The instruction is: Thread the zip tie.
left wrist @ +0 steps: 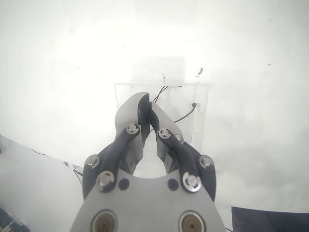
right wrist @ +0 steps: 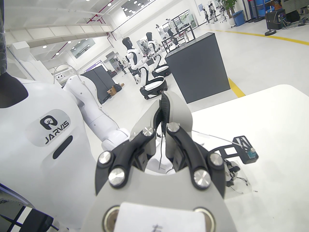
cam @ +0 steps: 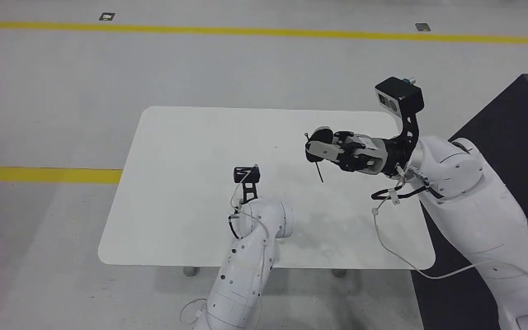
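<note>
My right gripper hovers above the table's right half, shut on a thin black zip tie that hangs down from it. In the right wrist view the tie's strand runs down between the closed fingers. My left gripper points down at a slant onto a clear flat tray near the table's middle. Its fingertips are pressed together on a black zip tie strand lying there. Another black zip tie with its head lies loose in the tray beside the fingers.
The white table is bare on its left half. A dark panel stands past the table's right edge. The left arm's wrist camera mount stands over the tray, near the right gripper.
</note>
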### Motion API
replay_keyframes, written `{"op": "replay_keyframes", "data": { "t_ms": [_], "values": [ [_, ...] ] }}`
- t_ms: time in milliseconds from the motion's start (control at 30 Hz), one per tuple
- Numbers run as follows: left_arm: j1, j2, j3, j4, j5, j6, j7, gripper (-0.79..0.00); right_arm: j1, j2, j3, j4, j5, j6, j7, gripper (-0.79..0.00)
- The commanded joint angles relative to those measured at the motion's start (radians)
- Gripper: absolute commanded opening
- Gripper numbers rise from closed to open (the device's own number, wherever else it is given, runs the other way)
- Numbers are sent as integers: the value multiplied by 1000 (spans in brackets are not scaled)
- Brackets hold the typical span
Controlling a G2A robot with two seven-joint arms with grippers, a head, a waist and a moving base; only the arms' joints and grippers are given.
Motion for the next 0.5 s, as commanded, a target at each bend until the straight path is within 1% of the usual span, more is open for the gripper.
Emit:
{"op": "replay_keyframes", "data": {
  "t_ms": [0,33,167,267,467],
  "values": [
    [-3,2,1,4,-4,4,4,-634,0,0,0,0,0,0,0,-785],
    [-6,2,7,13,-2,5,5,-582,0,0,0,0,0,0,0,-785],
    [-25,3,41,50,-11,7,7,-533,0,0,0,0,0,0,0,-785],
    [-39,3,48,82,-19,11,11,-533,0,0,0,0,0,0,0,-785],
    [-65,-5,25,130,-33,28,28,-526,0,0,0,0,0,0,0,-785]
  ]
}}
